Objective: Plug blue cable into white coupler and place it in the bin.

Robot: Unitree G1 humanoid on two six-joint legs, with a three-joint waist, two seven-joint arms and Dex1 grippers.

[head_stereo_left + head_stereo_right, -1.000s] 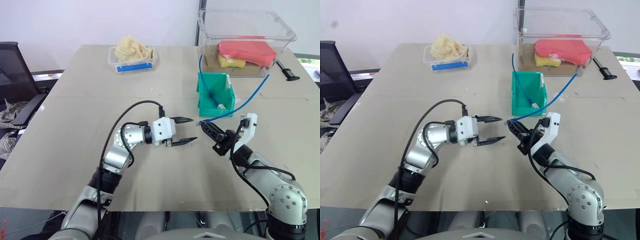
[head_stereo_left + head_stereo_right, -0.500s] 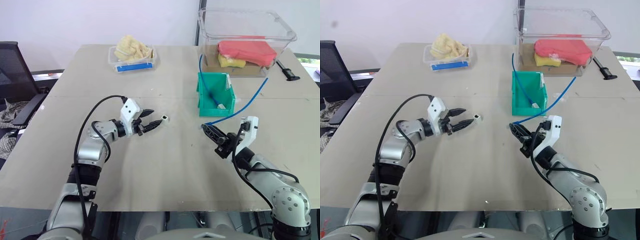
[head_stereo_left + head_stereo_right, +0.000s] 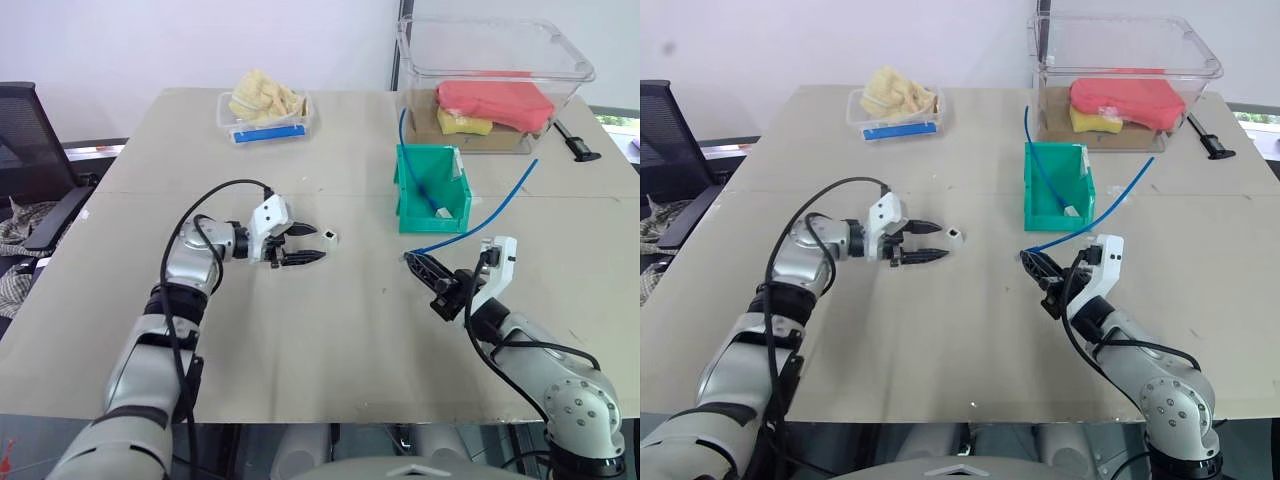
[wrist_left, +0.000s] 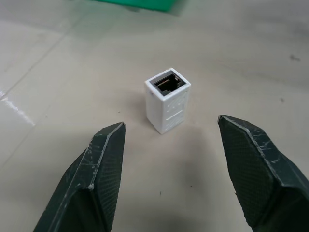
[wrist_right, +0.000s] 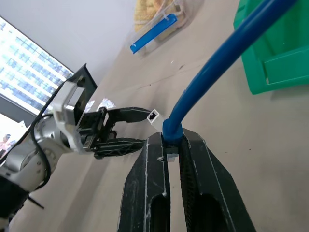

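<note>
My left gripper [image 3: 312, 245] sits low over the middle of the counter [image 3: 330, 330], its two black fingers spread apart with nothing between them. The white coupler [image 3: 330, 237] stands upright on the counter just beyond my fingertips, apart from both; in my left wrist view the white coupler [image 4: 167, 99] is centred between the fingers [image 4: 96, 179] with its dark socket facing up.

My right gripper [image 3: 424, 268] is toward the near right part of the counter, and its fingers are pressed together on the end of the blue cable [image 3: 490, 214]. In my right wrist view the blue cable [image 5: 222, 67] rises out from between the two fingers [image 5: 147, 193], and I can make out a bit of the pale plug at the pinch point. From my gripper the cable runs up and away toward the right edge of the counter, past the right side of the bin.

The bin [image 3: 408, 195] stands right of the counter's centre, well apart from the coupler, and a second blue cable [image 3: 420, 172] lies inside it and sticks up over its far wall. Behind the bin, at the far right corner, is a large clear tub [image 3: 495, 75] holding red and yellow items. Near the far edge, left of centre, is a small clear tray [image 3: 265, 125] with yellow cloth.
</note>
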